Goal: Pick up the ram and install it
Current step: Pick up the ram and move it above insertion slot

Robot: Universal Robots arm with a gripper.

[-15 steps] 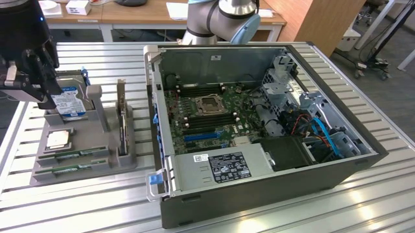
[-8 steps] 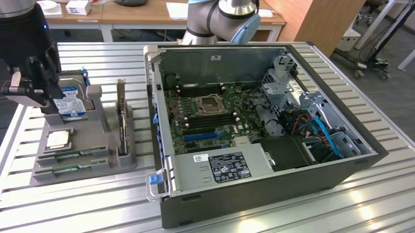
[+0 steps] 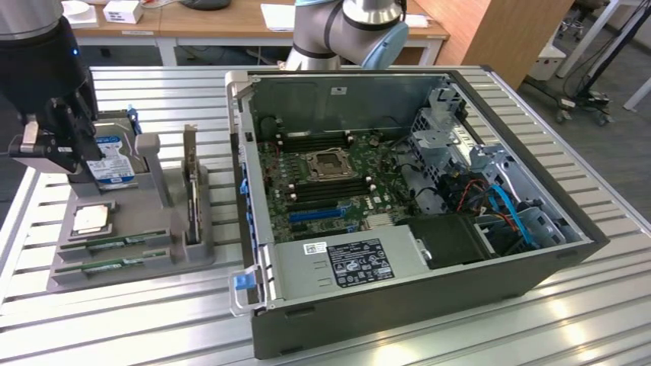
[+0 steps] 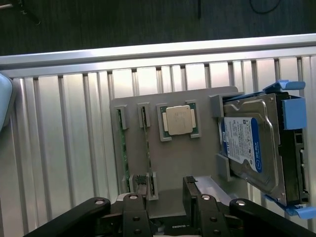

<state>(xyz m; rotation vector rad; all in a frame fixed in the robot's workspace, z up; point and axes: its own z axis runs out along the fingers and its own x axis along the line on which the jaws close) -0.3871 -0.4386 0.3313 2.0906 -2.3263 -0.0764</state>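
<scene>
— Where's the ram?
— There are two alike. The first ram [image 3: 107, 264] and the second ram [image 3: 114, 244] sit side by side in slots of the grey holder [image 3: 188, 255], along its edge farthest from the hard drive [image 3: 114, 164]. The holder is on the tabletop [image 3: 122, 320], beside the open computer case [image 3: 428, 301].
— And the gripper [image 4: 164, 197]?
— It's above the holder, clear of both sticks. Its fingers [image 4: 134, 212] are apart, with nothing between them.
</scene>
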